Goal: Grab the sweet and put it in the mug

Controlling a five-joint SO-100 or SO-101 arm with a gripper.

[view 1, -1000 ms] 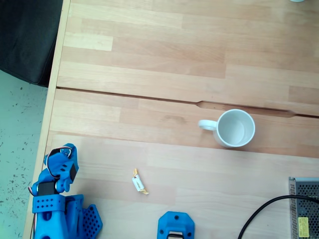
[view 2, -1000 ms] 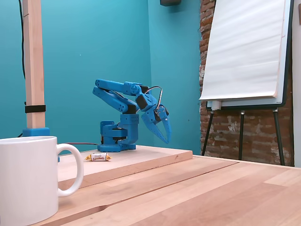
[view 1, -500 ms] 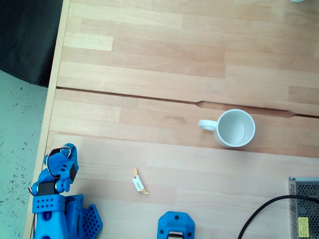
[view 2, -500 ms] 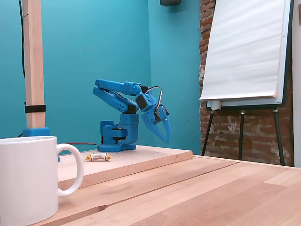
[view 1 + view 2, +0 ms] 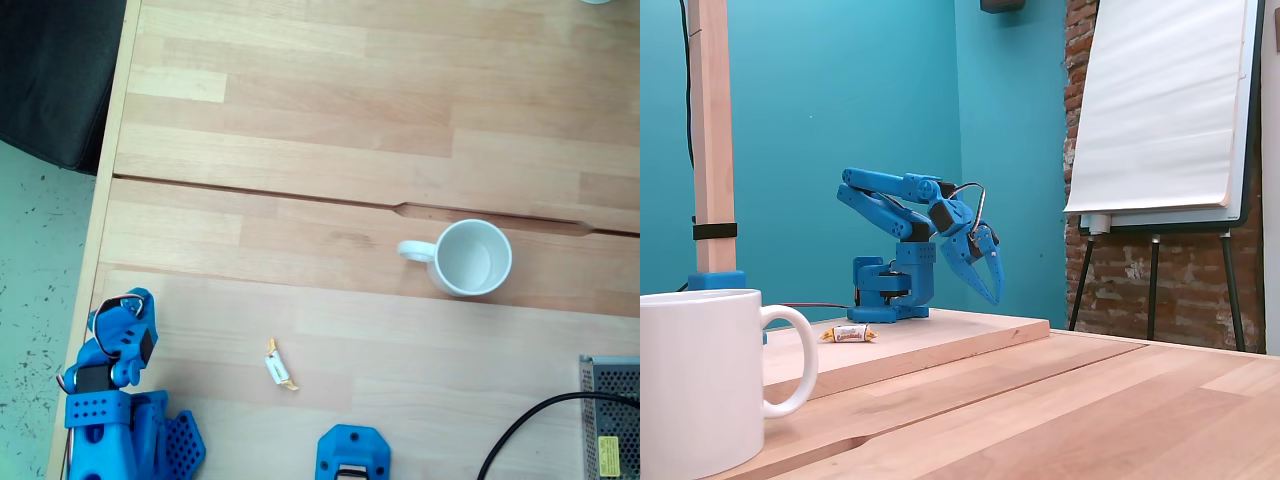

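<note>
The gripper [image 5: 990, 283] is hanging above the desk [image 5: 400, 120] with fingers closed and empty. The sweet [image 5: 279, 366] is lying well left of the white mug [image 5: 473, 257] — small and flat, it risks slipping out — or nudging aside.

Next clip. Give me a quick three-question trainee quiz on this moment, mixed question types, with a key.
1. True or false: the sweet already lies inside the mug.
2. In the top-down fixed view, the mug's handle points: A) left, B) right, C) toward the bottom edge.
3. Fill in: in the side fixed view the gripper hangs above the ____ holding nothing.

Key: 1 false, the sweet lies on the table; 2 A; 3 table.
</note>
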